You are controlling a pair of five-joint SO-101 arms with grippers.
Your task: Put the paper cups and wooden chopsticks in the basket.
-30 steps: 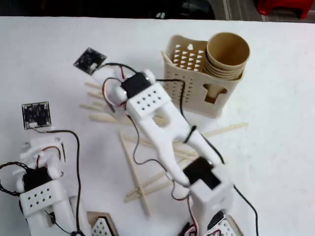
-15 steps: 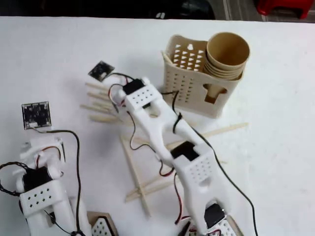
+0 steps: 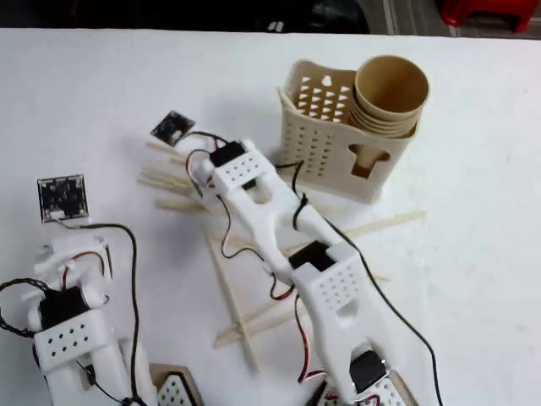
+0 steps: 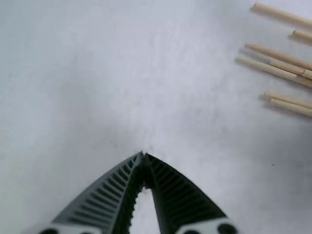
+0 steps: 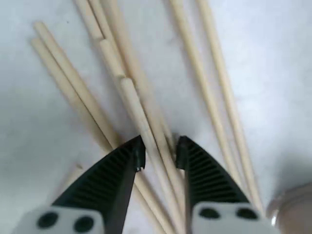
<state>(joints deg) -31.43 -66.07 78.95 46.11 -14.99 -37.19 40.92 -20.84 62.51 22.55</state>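
Observation:
A beige basket (image 3: 325, 150) stands at the back of the white table, with a stack of paper cups (image 3: 390, 86) in its right end. Wooden chopsticks (image 3: 165, 180) lie fanned out left of the basket, and more chopsticks (image 3: 245, 326) are scattered toward the front. The right arm (image 3: 254, 203) stretches over to the left fan. Its gripper (image 5: 160, 148) sits low on the table, open, with chopsticks (image 5: 152, 146) lying between its fingertips. My left gripper (image 4: 144, 156) is shut and empty over bare table, with chopstick ends (image 4: 280, 68) off to one side.
The left arm (image 3: 68, 326) sits at the front left corner, away from the pile. One long chopstick (image 3: 390, 222) lies in front of the basket. The right arm's cable (image 3: 300, 199) hangs close to the basket wall. Open table lies far left and far right.
The right arm has dropped lower over the left fan of chopsticks. The left arm, basket and cups have not moved.

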